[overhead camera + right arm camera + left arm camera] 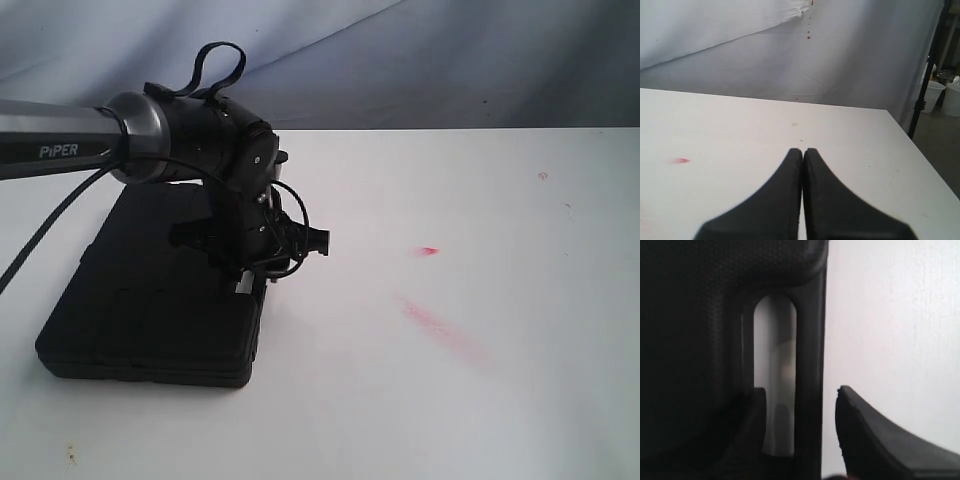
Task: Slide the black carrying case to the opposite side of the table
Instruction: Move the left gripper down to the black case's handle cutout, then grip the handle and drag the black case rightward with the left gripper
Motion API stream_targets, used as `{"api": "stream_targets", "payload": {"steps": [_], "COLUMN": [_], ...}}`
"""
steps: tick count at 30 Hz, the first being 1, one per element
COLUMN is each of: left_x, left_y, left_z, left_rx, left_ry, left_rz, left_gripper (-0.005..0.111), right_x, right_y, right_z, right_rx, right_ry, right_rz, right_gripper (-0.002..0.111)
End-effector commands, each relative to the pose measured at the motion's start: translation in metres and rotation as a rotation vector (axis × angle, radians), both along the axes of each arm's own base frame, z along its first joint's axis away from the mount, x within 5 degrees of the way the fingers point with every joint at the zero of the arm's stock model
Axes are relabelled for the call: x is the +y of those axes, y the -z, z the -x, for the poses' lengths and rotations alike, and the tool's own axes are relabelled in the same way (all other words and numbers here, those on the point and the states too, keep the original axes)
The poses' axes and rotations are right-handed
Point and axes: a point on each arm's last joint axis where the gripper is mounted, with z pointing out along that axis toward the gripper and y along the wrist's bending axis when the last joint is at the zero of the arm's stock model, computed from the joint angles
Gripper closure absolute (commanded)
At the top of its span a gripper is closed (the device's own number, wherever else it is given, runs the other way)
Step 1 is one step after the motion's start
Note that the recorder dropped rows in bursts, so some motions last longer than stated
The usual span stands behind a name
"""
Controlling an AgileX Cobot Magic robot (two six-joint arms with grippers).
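The black carrying case lies flat on the left part of the white table. My left gripper points down at the case's right edge. In the left wrist view the left gripper is open and straddles the thin bar of the case's handle. One finger sits in the handle slot and the other finger is outside over the table, with a gap to the bar. My right gripper is shut and empty, hovering over bare table; the exterior view does not show it.
Red smears and a small red spot mark the table right of the case. A grey cloth backdrop hangs behind. The right wrist view shows the table's edge, a dark stand pole and white buckets beyond it.
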Motion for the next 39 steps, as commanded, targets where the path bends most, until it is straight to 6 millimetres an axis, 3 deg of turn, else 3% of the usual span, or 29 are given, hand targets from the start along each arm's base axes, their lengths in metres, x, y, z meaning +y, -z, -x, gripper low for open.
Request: {"api": "stream_targets", "payload": {"steps": [1,5,11,16,24,34,39], "left_x": [-0.002,-0.004,-0.010,-0.024,-0.056,-0.087,-0.099], "left_y": [0.000,0.001,0.007,-0.001,-0.015,0.003,-0.001], "left_z": [-0.001,-0.003,-0.007,-0.011,-0.005,0.004,0.004], "left_rx": [-0.006,-0.019,0.015,0.007,-0.033,0.019,0.013], "left_ry": [-0.024,-0.070,-0.090,-0.084,-0.048,-0.024,-0.017], "left_rz": [0.028,0.050,0.072,0.107,0.179,0.210,0.241], "left_gripper": [0.064,0.067,0.097,0.107,0.107,0.107,0.107], "right_x": [-0.001,-0.001,-0.001,-0.001,-0.001,-0.001,-0.001], "right_y": [0.001,0.001,0.001,0.001,0.001,0.001,0.001], "right_z": [0.000,0.000,0.000,0.000,0.000,0.000,0.000], "right_rx": [-0.004,-0.004,-0.004,-0.004,-0.004,-0.004,-0.004], "right_ry": [0.007,0.007,0.007,0.007,0.007,0.007,0.007], "right_rz": [0.018,0.018,0.018,0.018,0.018,0.018,0.018], "right_gripper": [0.108,0.108,0.108,0.108,0.108,0.108,0.108]}}
